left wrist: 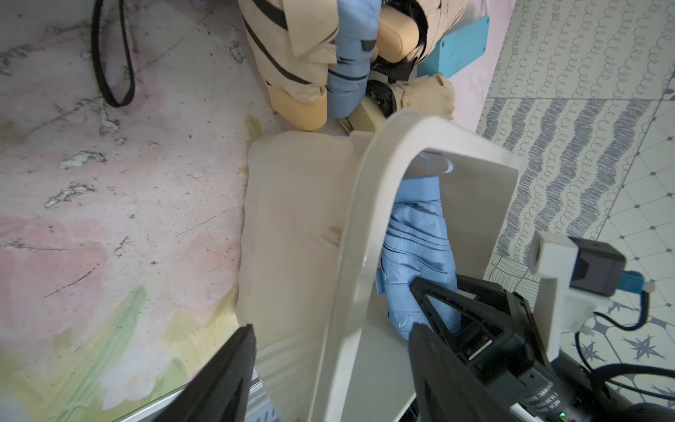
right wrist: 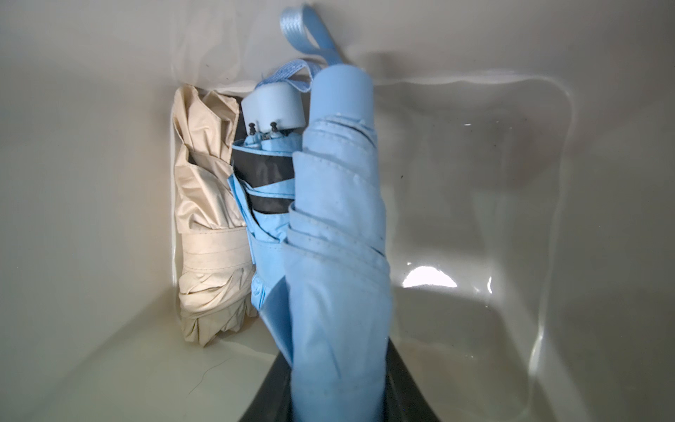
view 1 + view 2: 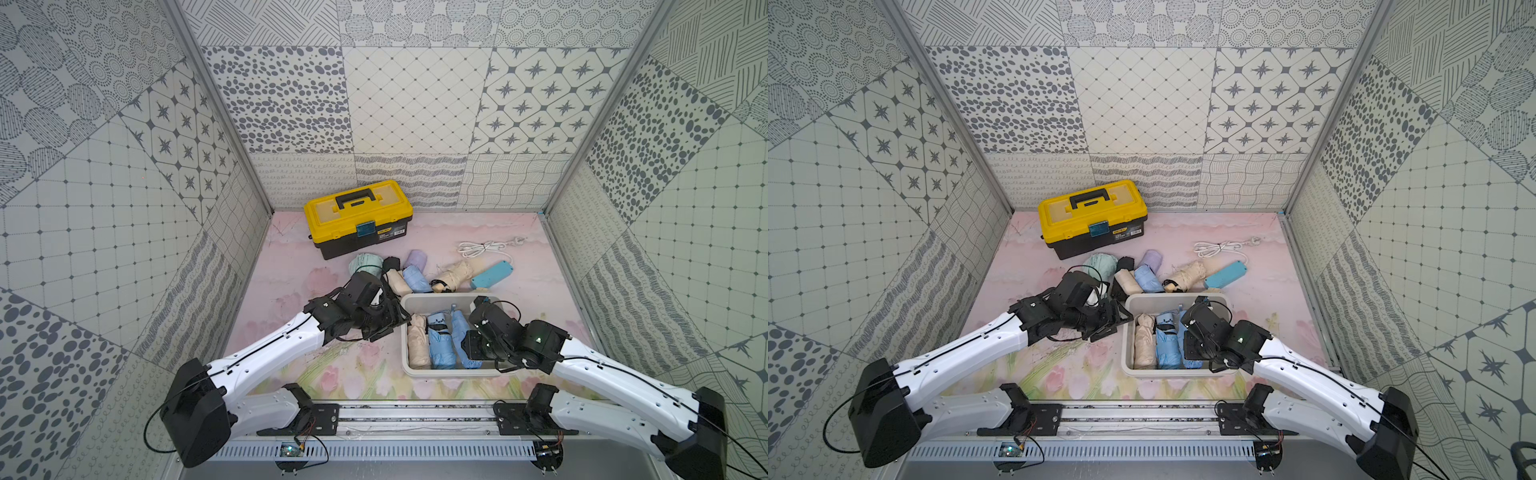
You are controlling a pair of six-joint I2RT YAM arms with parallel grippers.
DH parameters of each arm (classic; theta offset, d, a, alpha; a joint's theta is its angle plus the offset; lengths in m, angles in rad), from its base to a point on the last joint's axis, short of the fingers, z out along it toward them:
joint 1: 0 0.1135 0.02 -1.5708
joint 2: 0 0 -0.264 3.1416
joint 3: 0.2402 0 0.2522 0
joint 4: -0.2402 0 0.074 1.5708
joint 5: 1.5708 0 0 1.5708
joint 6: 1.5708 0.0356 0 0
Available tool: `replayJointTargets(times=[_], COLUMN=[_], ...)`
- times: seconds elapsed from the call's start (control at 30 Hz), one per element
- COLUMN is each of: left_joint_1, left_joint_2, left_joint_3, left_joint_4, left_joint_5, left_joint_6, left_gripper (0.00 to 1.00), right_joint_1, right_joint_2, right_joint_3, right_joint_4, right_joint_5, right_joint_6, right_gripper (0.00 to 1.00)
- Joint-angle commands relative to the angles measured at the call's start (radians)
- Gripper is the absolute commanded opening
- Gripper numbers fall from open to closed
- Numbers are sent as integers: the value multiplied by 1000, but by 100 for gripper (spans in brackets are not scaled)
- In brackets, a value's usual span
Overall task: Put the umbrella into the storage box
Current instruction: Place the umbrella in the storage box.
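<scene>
Your right hand (image 2: 338, 387) is clamped on the light blue umbrella (image 2: 336, 226) and holds it low inside the storage box (image 3: 440, 296), with the umbrella's handle end and loop strap pointing toward the box's far wall. Just beside it in the box lie a second blue umbrella (image 2: 263, 234) and, next to the side wall, a beige umbrella (image 2: 208, 226), the three side by side along the box's length. Your left hand (image 1: 330, 329) has its jaws apart, one finger on the outer side of the box's rim and one on the inner side; whether either touches the plastic you cannot tell. Beyond the box, a heap of folded umbrellas (image 3: 415, 278) lies on the table (image 3: 291, 282). A teal power strip (image 3: 491, 275) lies just beside the heap, and a yellow toolbox (image 3: 358, 216) stands farther back.
</scene>
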Motion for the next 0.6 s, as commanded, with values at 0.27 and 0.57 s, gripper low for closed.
replayJointTargets(times=[0.27,0.57], left_joint_1=[-27,-30], left_joint_2=[18,5], left_joint_3=[-59,-39], left_joint_4=[148,98], left_joint_5=[27,0], left_joint_6=[-124,-142], left_gripper=[54,48], right_joint_1=[5,5], right_joint_2=[31,91], right_joint_3=[-134,-181], right_joint_4=[315,390], right_joint_5=[40,72], right_joint_6=[30,55], right_gripper=[30,66])
